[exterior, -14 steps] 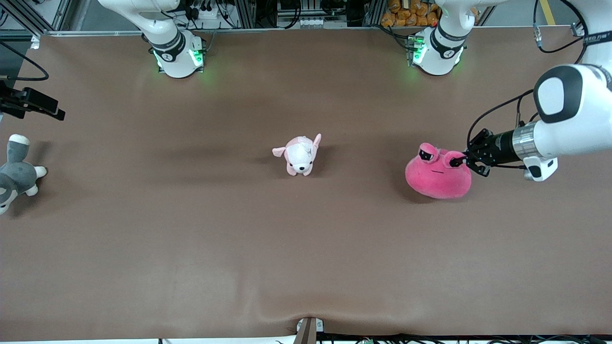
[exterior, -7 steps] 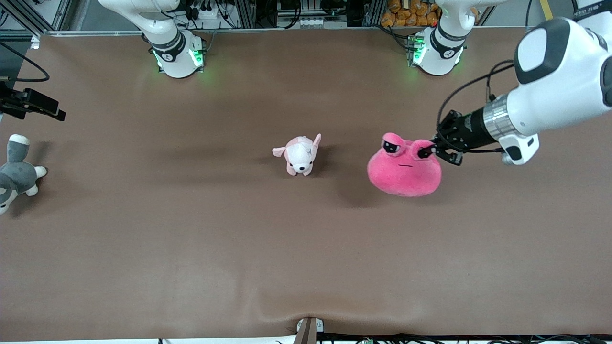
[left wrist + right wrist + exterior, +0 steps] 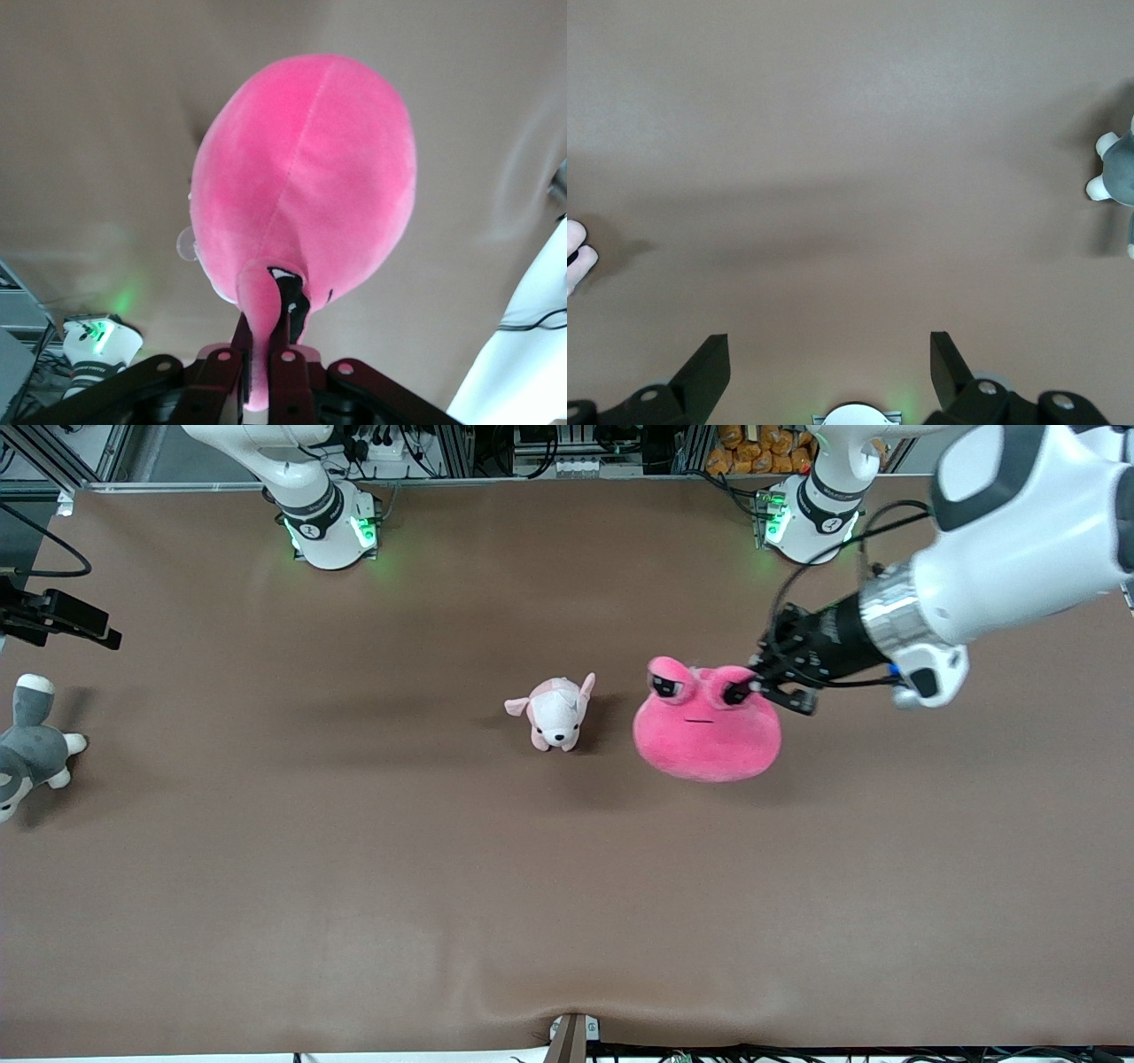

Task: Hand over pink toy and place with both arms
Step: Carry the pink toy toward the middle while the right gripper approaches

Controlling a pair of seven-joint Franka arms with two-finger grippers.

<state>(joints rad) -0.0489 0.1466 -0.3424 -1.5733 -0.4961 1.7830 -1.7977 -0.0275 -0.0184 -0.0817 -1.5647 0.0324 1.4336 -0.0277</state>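
The pink toy (image 3: 704, 735) is a hot-pink round plush with two stalk eyes. It hangs in the air over the middle of the table, just toward the left arm's end from the small puppy plush. My left gripper (image 3: 746, 685) is shut on one of its eye stalks. In the left wrist view the toy's body (image 3: 310, 177) hangs below my left gripper (image 3: 266, 329), with the stalk pinched between the fingers. My right gripper (image 3: 828, 354) is open and empty, held high over bare table near its own base. It is at the left edge of the front view.
A small pale pink-and-white puppy plush (image 3: 556, 713) stands mid-table; its edge shows in the right wrist view (image 3: 574, 252). A grey-and-white plush animal (image 3: 27, 748) lies at the right arm's end (image 3: 1121, 173). My right gripper (image 3: 58, 615) juts in there.
My left gripper has lifted the pink toy off the table and carried it toward the table's middle, close to the puppy plush. The other plushes have not moved.
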